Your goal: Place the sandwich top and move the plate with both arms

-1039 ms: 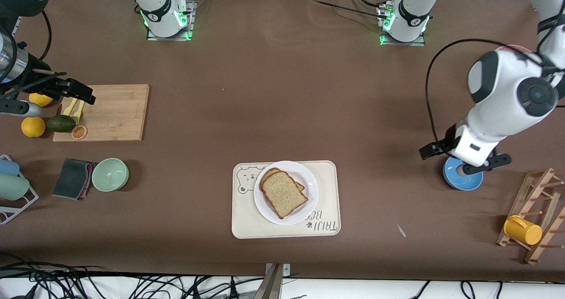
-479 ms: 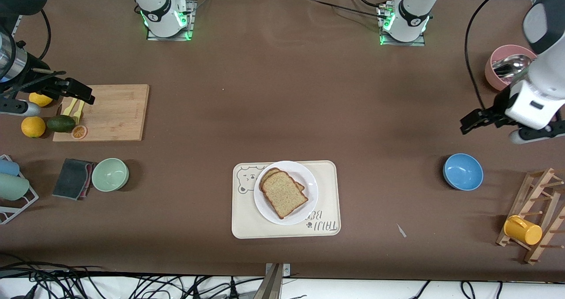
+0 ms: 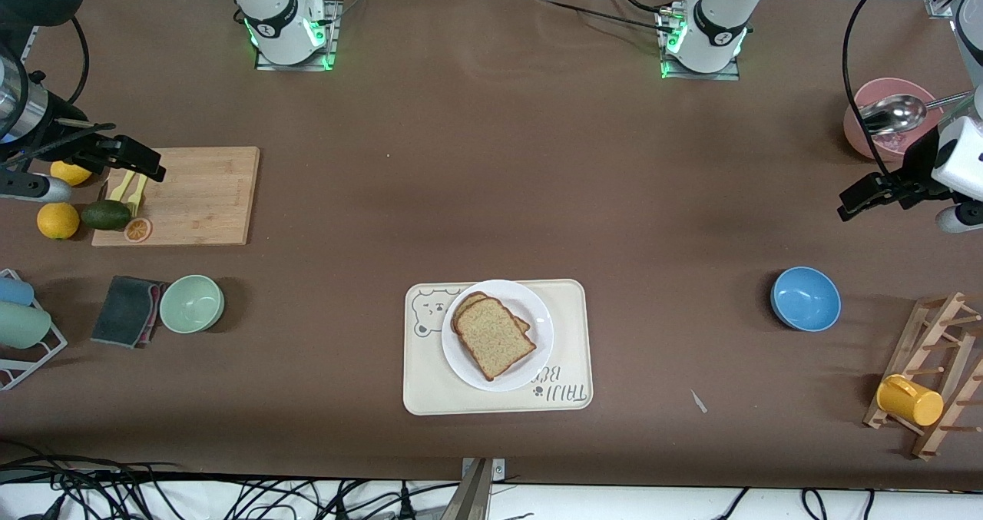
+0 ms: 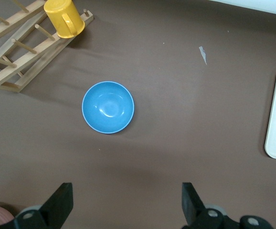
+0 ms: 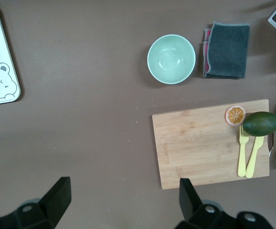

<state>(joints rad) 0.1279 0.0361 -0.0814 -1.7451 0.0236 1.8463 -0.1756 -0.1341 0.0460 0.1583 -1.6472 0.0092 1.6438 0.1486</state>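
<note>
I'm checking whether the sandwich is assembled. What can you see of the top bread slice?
The sandwich top is a light-brown speckled bread slice with a darker crust. It lies flat on another slice, slightly askew so that slice's edge peeks out. Both sit on the round white plate, which rests on the cream bear tray. No gripper touches it.

**Bread on plate, plate on tray**

The sandwich top (image 3: 495, 338), a light-brown speckled slice with dark crust, lies flat on another slice on the plate (image 3: 537, 316). The plate is round and white, and it sits on the cream tray (image 3: 568, 305).
</note>
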